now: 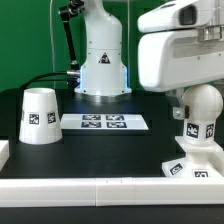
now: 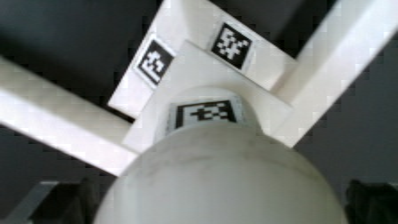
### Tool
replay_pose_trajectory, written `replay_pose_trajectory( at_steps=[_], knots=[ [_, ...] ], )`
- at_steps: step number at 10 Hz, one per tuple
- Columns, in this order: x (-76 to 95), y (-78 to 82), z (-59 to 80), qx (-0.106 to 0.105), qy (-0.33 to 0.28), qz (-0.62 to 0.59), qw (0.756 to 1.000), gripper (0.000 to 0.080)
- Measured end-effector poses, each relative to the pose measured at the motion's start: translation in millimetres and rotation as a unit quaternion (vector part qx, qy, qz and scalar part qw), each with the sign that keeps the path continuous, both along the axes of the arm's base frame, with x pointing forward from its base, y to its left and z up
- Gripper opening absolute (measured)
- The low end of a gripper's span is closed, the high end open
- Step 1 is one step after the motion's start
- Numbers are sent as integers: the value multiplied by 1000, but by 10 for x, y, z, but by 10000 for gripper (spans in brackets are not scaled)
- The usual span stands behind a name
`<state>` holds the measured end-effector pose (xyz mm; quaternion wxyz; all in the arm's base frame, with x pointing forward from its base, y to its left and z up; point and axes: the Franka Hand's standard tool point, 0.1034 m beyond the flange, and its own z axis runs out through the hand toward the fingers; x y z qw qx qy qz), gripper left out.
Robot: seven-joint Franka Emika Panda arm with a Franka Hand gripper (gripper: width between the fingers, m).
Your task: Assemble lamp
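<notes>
Exterior view first, with the marker board (image 1: 105,122) as the landmark. To its left on the table (image 1: 150,140) the shade (image 1: 40,115) stands upright on its wide end, alone and well apart from the other parts. To the board's right, nearer the camera, the flat base (image 1: 190,168) lies against the white rail (image 1: 90,186). The bulb (image 1: 200,110) stands upright on the base, beneath the arm's wrist (image 1: 180,45).

I judge the lamp about halfway built. Bulb and base are together, though neither view shows whether the bulb's neck is fully seated. The shade has not yet gone over the bulb.

The wrist view looks down along the bulb (image 2: 214,165) to the base (image 2: 196,60). Only here does it show that the base sits tucked into a corner where two rails meet. Dark fingers (image 2: 54,200) of the claw (image 2: 210,205) flank the bulb on both sides, but I cannot tell whether they pinch it or stand slightly off. The exterior view shows only one of the claw's fingers, and it alone shows the shade and the marker board.
</notes>
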<state>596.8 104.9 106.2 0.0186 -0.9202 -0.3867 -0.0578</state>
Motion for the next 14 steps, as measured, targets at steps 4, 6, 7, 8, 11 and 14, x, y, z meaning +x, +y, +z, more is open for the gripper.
replay_pose_trajectory(
  at_steps=[4,6,7,8,11,14],
  knots=[
    [35,-17,11,-43,-6,192,980,698],
    [56,-9,28,-53,-8,233,971,698],
    [53,-18,17,-59,-9,269,961,698],
    [50,-26,4,-61,-9,289,955,698],
    [50,-45,-2,-61,-8,286,956,604],
    [51,-57,0,-55,-8,242,969,574]
  ],
)
